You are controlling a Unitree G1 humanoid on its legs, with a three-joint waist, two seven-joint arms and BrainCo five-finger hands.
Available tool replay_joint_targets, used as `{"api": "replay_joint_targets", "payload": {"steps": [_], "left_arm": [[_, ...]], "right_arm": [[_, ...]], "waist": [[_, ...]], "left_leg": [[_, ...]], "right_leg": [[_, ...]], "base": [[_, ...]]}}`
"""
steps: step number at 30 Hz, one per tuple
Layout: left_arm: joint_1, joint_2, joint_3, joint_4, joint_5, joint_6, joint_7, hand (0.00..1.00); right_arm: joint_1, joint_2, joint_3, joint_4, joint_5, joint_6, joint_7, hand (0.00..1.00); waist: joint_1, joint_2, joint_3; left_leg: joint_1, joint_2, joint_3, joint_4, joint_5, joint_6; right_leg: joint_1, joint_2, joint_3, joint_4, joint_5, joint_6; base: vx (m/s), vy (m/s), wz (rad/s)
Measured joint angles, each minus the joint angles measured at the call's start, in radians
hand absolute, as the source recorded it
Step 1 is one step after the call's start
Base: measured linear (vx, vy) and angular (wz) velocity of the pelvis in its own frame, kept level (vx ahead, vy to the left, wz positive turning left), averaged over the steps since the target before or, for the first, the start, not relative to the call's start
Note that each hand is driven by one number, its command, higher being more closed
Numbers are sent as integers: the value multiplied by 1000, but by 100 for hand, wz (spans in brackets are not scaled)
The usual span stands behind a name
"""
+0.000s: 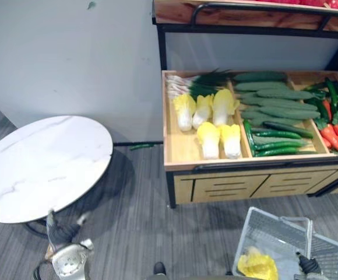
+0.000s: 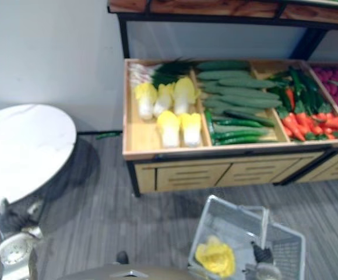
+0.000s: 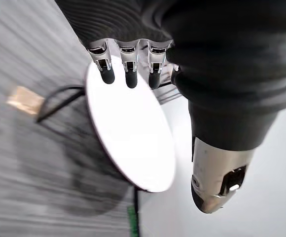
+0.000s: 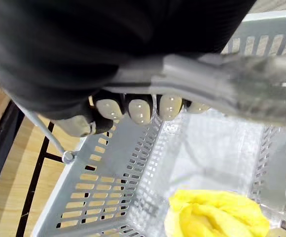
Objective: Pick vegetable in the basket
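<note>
Lying in the bottom of the grey basket (image 1: 256,224) is one yellow cabbage (image 1: 257,265), set against the basket's near wall. The basket is a perforated plastic type and sits low on the robot's right, in front of the wooden display stand (image 1: 215,165) and apart from it.

Right hand (image 4: 139,109): fingers curled over a pale grey bar that crosses the basket mouth. The bar is blurred at this range but appears to be the basket's handle (image 4: 222,81). The cabbage lies below the hand, not touching the fingers.

Left hand (image 3: 128,66): fingers loosely extended in a row, thumb held apart, nothing between them and no contact with any object. It hangs low on the robot's left, beside the round white table (image 1: 41,166).

Stand contents, by compartment:
- Left compartment: five more yellow-white cabbages (image 1: 210,125), with a bunch of spring onions (image 1: 186,83) along the back edge.
- Middle compartment: a heap of cucumbers (image 1: 274,99).
- Right compartment: carrots (image 1: 335,135) at the front, dark green vegetables behind them.

A small green item (image 1: 141,146) lies on the floor at the foot of the wall, between table and stand.
</note>
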Motion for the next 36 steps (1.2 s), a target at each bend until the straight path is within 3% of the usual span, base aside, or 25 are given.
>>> {"api": "replay_joint_targets", "payload": {"steps": [6,9,16,19,25,28,29,32,33,34,36], "left_arm": [[-2,-37,78,372,-65,15,-35,0],[-3,-44,75,445,-75,20,-61,0],[2,-86,-27,490,-13,17,-99,0],[1,-87,-59,490,25,9,-94,0],[3,-88,-109,490,54,9,-54,0],[1,-82,-124,488,54,9,-51,0],[-6,-74,-142,486,55,9,-47,0],[-11,-61,-179,486,57,8,-44,0],[-13,-58,-181,488,63,9,-35,0],[-17,-56,-183,488,64,9,-32,0],[-31,-55,-187,486,103,8,-24,0]], "right_arm": [[-36,31,5,46,-1,-5,-11,100],[-57,31,12,81,-1,-16,-22,100],[-69,31,17,116,2,-20,-43,100],[-69,31,25,117,7,-27,-45,100],[-66,31,22,138,43,-36,-75,100],[-63,36,1,140,73,-36,-85,100],[-63,37,-16,139,83,-37,-84,100],[-57,41,-49,125,109,-40,-84,100],[-57,66,-64,98,110,-41,-85,100],[-57,72,-64,84,110,-44,-85,100],[-55,89,-59,38,111,-47,-87,100]], "waist": [[-4,-10,-10],[-6,-9,-10],[-11,-1,-9],[-27,5,-7],[-29,8,-2],[-32,-4,16],[-32,-20,32],[-34,-16,57],[-33,-16,64],[-34,-16,70],[-39,5,91]], "left_leg": [[16,-1,7,0,-17,-9],[18,0,10,0,-22,-15],[52,0,26,1,-32,-15],[53,-1,25,1,-34,-16],[71,1,26,0,-41,-20],[83,4,32,51,-86,-20],[65,13,32,141,-136,-20],[8,55,60,330,-240,-20],[-5,80,115,391,-280,-19],[-6,94,141,407,-297,-18],[4,143,253,442,-334,-11]], "right_leg": [[9,0,6,-2,-15,0],[8,2,9,-1,-17,-4],[24,4,35,1,-20,-9],[26,4,33,2,-22,-11],[31,3,38,17,-37,-8],[6,-19,56,135,-110,-7],[0,-32,65,186,-132,-1],[-25,-32,114,230,-143,8],[-53,-15,178,223,-120,40],[-63,-8,205,220,-106,49],[-105,40,248,168,24,48]], "base": [[53,-1,-3],[71,-12,-3],[67,-12,-11],[13,-5,-1],[0,-1,-1],[15,5,-6],[-3,5,-13],[-2,34,-48],[1,83,-108],[-19,79,-146],[-140,156,-152]]}}
